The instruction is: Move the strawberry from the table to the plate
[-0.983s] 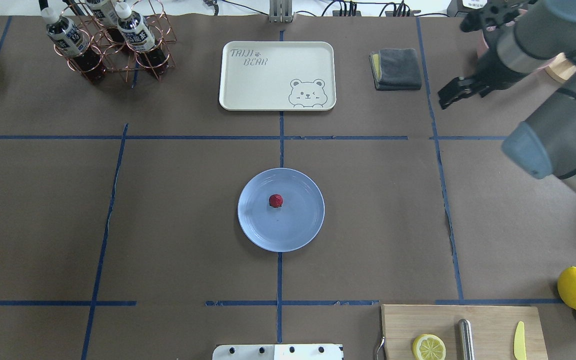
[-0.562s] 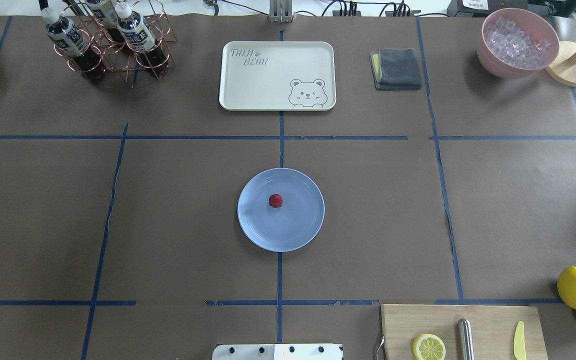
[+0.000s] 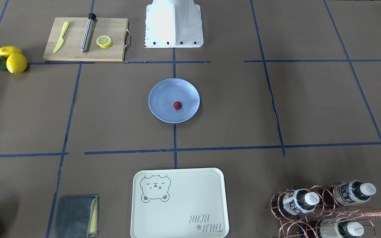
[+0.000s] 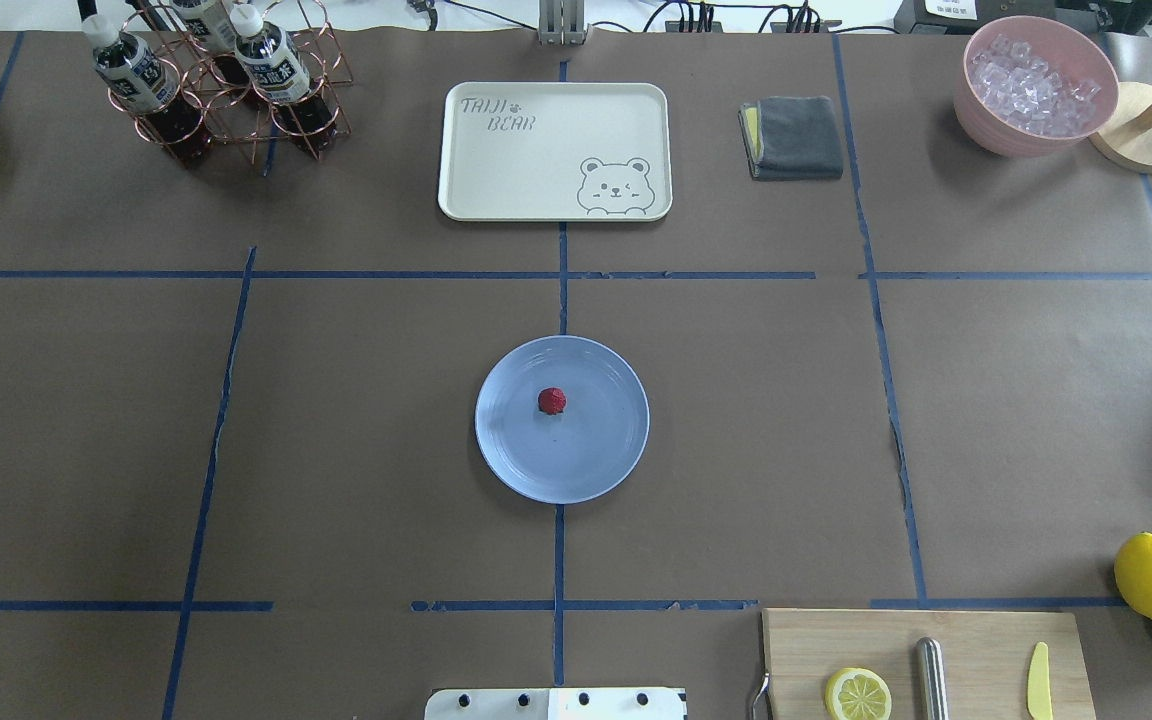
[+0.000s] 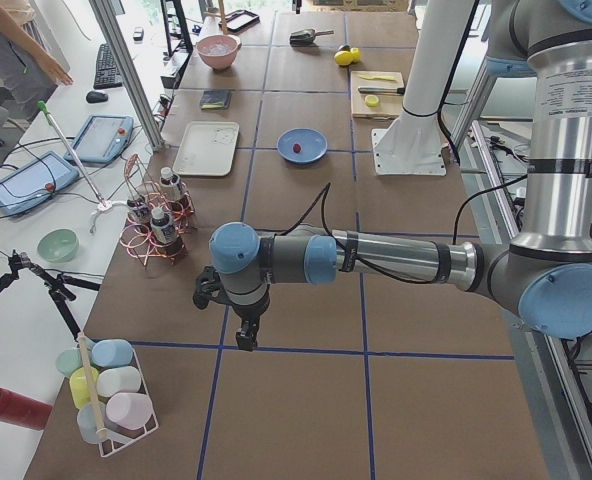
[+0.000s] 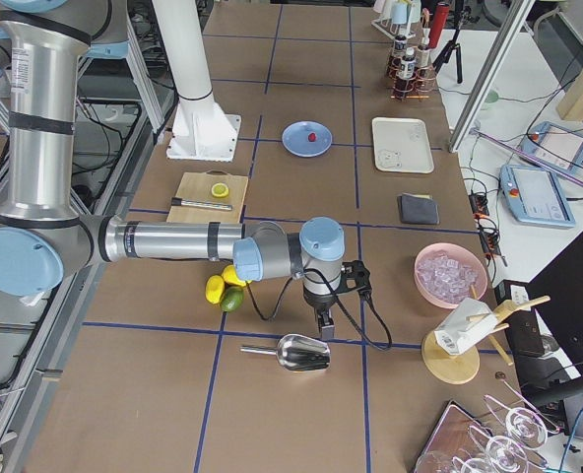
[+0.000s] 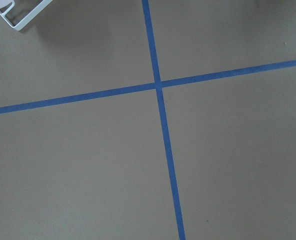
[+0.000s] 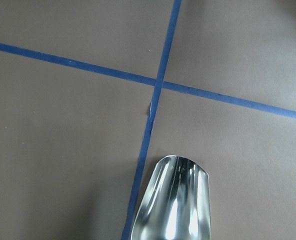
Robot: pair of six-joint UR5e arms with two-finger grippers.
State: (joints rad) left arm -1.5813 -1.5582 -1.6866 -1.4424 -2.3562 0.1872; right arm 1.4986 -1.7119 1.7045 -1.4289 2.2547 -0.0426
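We look down on the brown table (image 4: 336,450), gridded with blue tape. It stands in a workroom, with a white desk (image 5: 6,330) carrying tablets (image 5: 104,137) along one side. The strawberry (image 4: 552,401) lies near the middle of the light-blue plate (image 4: 601,455), well apart from both sets of fingers. The left gripper (image 5: 246,338) hangs above a tape line at one end of the table, the plate far beyond it. The right gripper (image 6: 323,327) hangs at the opposite end, a metal scoop (image 6: 291,352) just beside its fingers. We cannot tell whether either pair of fingers stands wide or narrow.
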